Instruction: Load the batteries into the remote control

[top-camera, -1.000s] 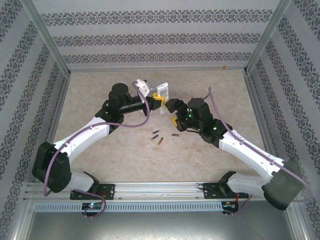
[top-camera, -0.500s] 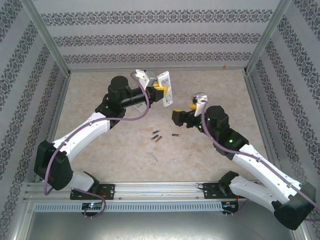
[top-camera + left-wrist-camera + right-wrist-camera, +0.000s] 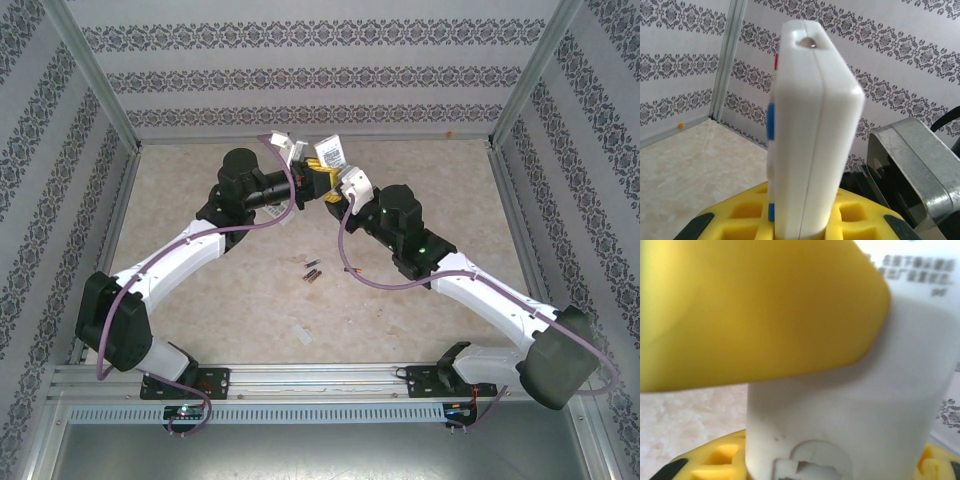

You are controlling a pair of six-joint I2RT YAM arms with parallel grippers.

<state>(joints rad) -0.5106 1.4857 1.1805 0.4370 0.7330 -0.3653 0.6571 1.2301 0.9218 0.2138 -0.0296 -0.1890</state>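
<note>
The white remote control (image 3: pixel 331 153) is held up above the back middle of the table. My left gripper (image 3: pixel 318 172) is shut on it, yellow pads (image 3: pixel 740 215) pressing its button face and its back. In the left wrist view the remote (image 3: pixel 810 125) stands edge-on. My right gripper (image 3: pixel 337 193) meets it from the right, and its pads (image 3: pixel 715 460) sit against both sides of the remote's back (image 3: pixel 850 410), near a notched latch. A yellow finger of the left gripper (image 3: pixel 755 305) crosses the top of that view. The batteries (image 3: pixel 312 272) lie loose on the table below.
A small pale flat piece (image 3: pixel 298 330) lies on the table toward the near edge. Patterned walls and metal frame posts (image 3: pixel 100 95) close in the table on three sides. Purple cables (image 3: pixel 350 250) hang from both arms. The mounting rail (image 3: pixel 320 385) runs along the near edge.
My right gripper pulled back to the right, then came in and closed on the remote. The left gripper lifted the remote slightly toward the back. A pale piece now lies on the table.
</note>
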